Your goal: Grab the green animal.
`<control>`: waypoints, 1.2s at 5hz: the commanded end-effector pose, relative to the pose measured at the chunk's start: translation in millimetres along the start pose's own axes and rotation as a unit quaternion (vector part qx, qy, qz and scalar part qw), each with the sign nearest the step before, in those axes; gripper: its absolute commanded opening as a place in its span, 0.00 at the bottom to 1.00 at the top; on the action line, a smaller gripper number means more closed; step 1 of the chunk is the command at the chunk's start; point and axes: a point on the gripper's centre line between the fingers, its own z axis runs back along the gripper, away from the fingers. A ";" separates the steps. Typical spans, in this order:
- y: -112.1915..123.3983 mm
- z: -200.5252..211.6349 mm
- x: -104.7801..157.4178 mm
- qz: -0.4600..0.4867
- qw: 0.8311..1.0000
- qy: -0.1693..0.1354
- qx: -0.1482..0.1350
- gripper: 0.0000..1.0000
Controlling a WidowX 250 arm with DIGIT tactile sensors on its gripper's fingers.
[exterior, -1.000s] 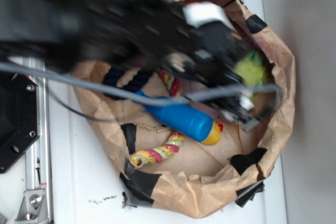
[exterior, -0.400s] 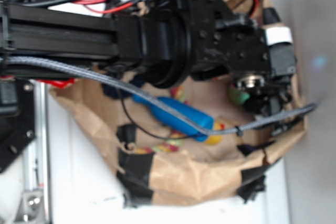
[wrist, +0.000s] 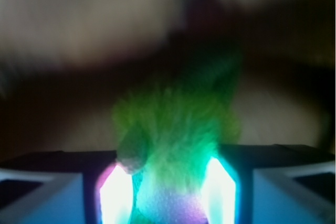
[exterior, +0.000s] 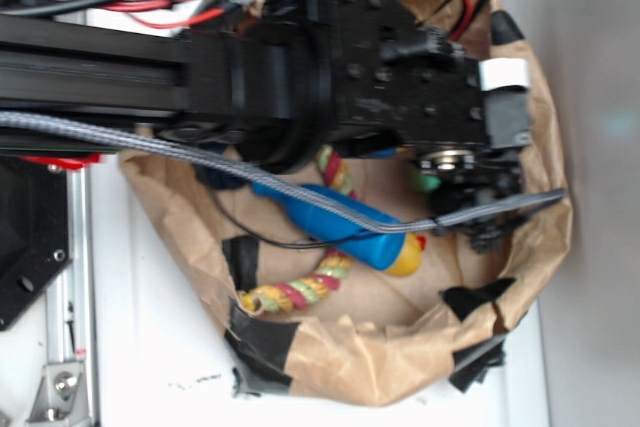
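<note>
The green animal (wrist: pixel 176 129) fills the middle of the wrist view as a blur of lime fuzz sitting between the two lit fingers (wrist: pixel 114 195), which press in on it from either side and appear clamped on it. In the exterior view only a small patch of that green (exterior: pixel 428 183) shows under the black arm, at the far right inside of the bag. The gripper (exterior: pixel 478 209) itself hangs low there, mostly dark and hard to read.

The container is a crumpled brown paper bag (exterior: pixel 350 362) patched with black tape, lying open on a white counter (exterior: pixel 150 367). Inside it lie a blue bottle-shaped toy (exterior: pixel 345 227) with a yellow end, partly crossed by a grey braided cable (exterior: pixel 300 192), and a striped rope toy (exterior: pixel 295 294) in yellow, pink and green that curves beneath the bottle. A dark blue rope piece is barely visible under the arm.

The wrist view is heavily blurred beyond the fuzz; its background is only dim brown shapes.
</note>
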 end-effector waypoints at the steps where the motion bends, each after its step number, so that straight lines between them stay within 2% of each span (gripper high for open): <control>1: 9.1 75.7 -32.5 -0.055 0.997 -0.030 -0.049 0.00; 2: 15.3 99.2 -34.4 -0.029 0.995 -0.058 -0.071 0.57; 3: 20.3 92.0 -28.9 0.027 0.996 -0.062 -0.053 1.00; 4: 26.2 67.3 -17.4 0.114 0.991 -0.050 -0.041 1.00; 6: 22.9 12.9 19.9 0.095 0.994 -0.041 -0.042 1.00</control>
